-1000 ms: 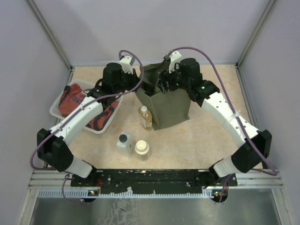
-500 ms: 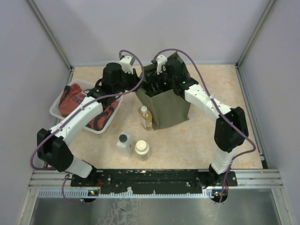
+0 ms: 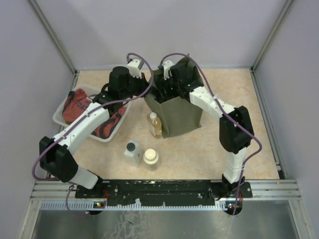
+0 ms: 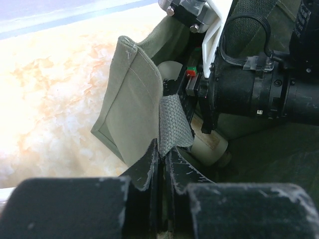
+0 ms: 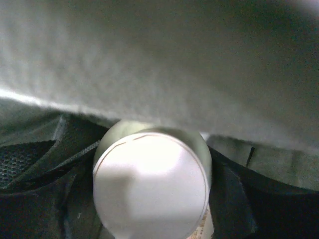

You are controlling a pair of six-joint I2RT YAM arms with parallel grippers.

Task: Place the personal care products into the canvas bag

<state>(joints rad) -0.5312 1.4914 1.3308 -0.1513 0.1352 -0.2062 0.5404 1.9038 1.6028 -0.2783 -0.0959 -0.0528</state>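
Note:
The olive-green canvas bag (image 3: 182, 113) stands upright at mid-table. My left gripper (image 3: 146, 87) is shut on the bag's webbing strap (image 4: 174, 124) at its left rim and holds the mouth open. My right gripper (image 3: 167, 89) reaches down into the bag and is open around a cream jar (image 5: 149, 184), with dark fingers (image 5: 234, 199) on both sides of it. The jar also shows in the left wrist view (image 4: 212, 145). An amber bottle (image 3: 155, 124) stands against the bag's front left. A grey bottle with a black cap (image 3: 132, 151) and a pale jar with a wide cream lid (image 3: 151, 158) stand nearer me.
A clear plastic tray (image 3: 62, 106) holding the red-and-black fabric pouch (image 3: 76, 104) sits at the left under my left arm. The right arm's elbow (image 3: 233, 130) stands high to the right of the bag. Cage posts and walls border the table.
My right gripper has moved left and down into the bag's mouth, and its elbow has swung in towards the bag. The left arm and the bottles outside have not moved.

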